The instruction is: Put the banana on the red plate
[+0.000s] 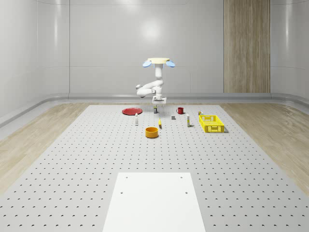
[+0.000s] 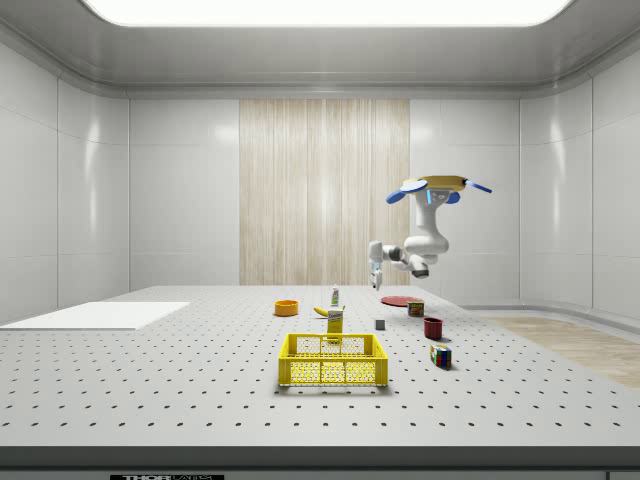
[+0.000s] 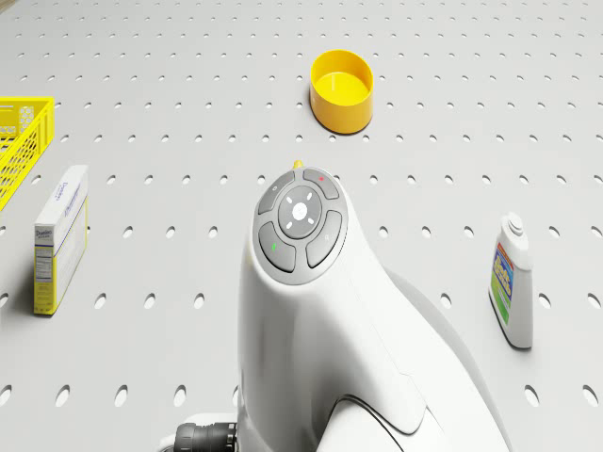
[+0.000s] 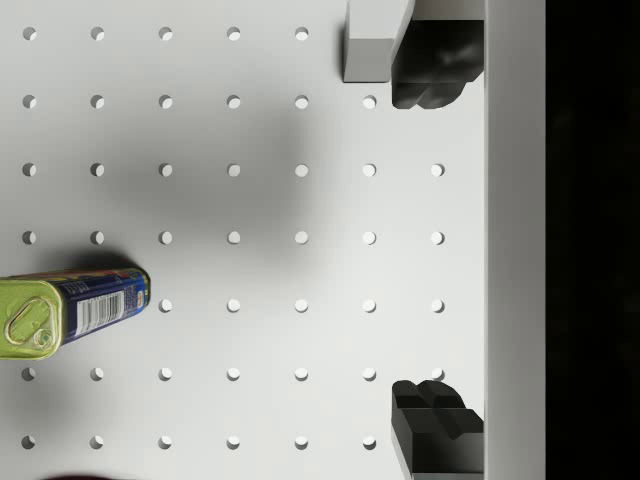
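Drone: the quadrotor drone with a tan top plate and blue rotors (image 1: 158, 61) hovers well above the grey perforated bench (image 1: 87, 159), over its far part, between the flat round red plate (image 1: 131, 111) and the small red mug (image 1: 180, 110).
Arm: the white jointed arm (image 1: 155, 83) drops from the drone, bends out toward the whole-scene view's left at an elbow, then folds back so the wrist points straight down; in the side view the arm (image 2: 424, 238) reaches toward that view's left.
Gripper: the gripper (image 1: 159, 102) hangs clear of the bench, above a small can standing near the mug.
Fingers: the 2 dark fingers (image 4: 432, 65) are spread wide apart with bare bench between them, holding nothing.
Banana: the yellow banana (image 1: 160, 123) lies on the bench just beside the round orange-yellow bowl (image 1: 152, 132), nearer the camera than the gripper and well apart from the red plate.
Wrist view: a tin can with a gold pull-tab lid and blue label (image 4: 70, 311) lies off to one side of the gripper (image 4: 432, 250), not between the fingers.
Drone view: the bowl (image 3: 342, 90), a white and yellow carton (image 3: 60, 239), a white bottle with a colourful label (image 3: 512, 280) and a corner of the yellow slatted crate (image 3: 21, 135) surround the arm's wrist housing.
Side view: the crate (image 2: 333, 360), a multicoloured cube (image 2: 440, 355) and the mug (image 2: 433, 327) stand in the foreground.
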Tool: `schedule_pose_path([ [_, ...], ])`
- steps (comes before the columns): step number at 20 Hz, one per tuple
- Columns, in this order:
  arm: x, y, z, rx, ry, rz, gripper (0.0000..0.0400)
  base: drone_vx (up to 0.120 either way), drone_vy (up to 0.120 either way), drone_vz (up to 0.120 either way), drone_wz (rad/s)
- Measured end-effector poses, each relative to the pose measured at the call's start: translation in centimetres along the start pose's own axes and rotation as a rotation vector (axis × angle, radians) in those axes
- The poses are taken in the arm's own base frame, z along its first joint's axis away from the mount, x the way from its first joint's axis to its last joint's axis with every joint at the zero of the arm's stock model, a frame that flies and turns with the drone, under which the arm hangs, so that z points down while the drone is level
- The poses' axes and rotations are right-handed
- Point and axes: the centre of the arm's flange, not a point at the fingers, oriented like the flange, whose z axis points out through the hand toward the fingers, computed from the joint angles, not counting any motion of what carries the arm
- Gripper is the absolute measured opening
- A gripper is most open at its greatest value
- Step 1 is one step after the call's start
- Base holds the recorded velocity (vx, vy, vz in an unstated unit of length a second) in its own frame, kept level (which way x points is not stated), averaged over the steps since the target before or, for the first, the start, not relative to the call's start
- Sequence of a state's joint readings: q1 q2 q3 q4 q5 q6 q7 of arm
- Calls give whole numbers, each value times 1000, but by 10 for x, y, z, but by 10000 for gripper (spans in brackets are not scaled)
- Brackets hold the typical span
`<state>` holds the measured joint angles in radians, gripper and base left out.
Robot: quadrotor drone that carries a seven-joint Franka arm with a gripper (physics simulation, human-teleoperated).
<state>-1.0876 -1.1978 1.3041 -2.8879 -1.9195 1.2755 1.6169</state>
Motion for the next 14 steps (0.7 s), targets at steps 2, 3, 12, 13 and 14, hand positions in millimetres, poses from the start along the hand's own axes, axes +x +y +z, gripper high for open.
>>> schedule_pose_path([
  [2,0,0,0,0,0,0,400,120,0,-60,0],
  [3,0,0,0,0,0,0,400,120,0,0,0],
  [12,0,0,0,0,0,0,400,120,0,-93,0],
  [13,0,0,0,0,0,0,400,120,0,-120,0],
  [14,0,0,0,0,0,0,400,120,0,-120,0],
])
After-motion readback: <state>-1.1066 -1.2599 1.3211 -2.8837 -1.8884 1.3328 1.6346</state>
